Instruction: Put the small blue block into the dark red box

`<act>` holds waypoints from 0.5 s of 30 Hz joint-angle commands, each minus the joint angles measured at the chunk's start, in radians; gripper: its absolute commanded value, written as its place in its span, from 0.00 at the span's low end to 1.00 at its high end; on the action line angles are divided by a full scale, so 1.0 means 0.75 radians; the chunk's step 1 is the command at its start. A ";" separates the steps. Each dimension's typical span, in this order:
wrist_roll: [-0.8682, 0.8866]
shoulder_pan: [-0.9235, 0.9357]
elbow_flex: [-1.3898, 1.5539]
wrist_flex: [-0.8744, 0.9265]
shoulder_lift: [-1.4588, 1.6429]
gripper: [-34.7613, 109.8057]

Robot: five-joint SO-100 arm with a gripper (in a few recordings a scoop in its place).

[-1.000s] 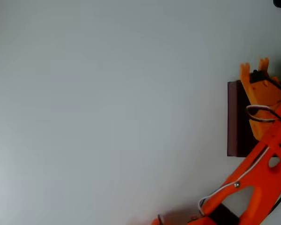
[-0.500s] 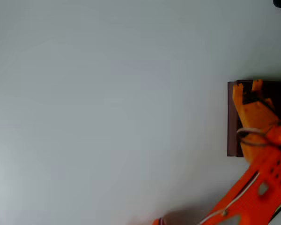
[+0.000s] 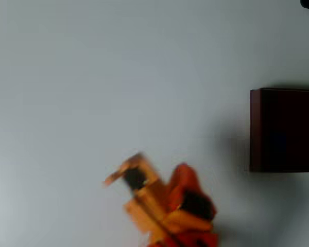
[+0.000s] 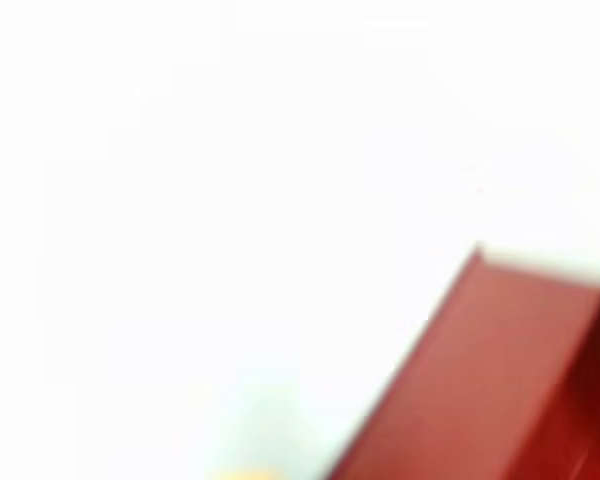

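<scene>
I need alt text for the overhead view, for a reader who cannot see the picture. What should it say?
A blurred orange robot arm with its gripper sits at the bottom centre of a pale table, its tip pointing up and left. The dark red box stands apart at the right edge, its inside very dark. The blur hides whether the gripper is open or holding anything.

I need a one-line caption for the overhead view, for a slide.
Blurred orange gripper over the pale table, apart from the dark red box at the right edge.

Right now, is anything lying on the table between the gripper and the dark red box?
Nothing visible does. The gripper is blurred at lower centre; bare table lies between it and the dark red box.
</scene>
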 commanded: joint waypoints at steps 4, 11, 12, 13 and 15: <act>-0.309 -0.358 0.309 0.055 0.409 0.24; -0.591 -0.554 0.454 0.092 0.409 0.24; -0.612 -0.579 0.503 0.070 0.409 0.24; -0.616 -0.583 0.542 0.055 0.409 0.24; -0.624 -0.583 0.544 0.074 0.409 0.24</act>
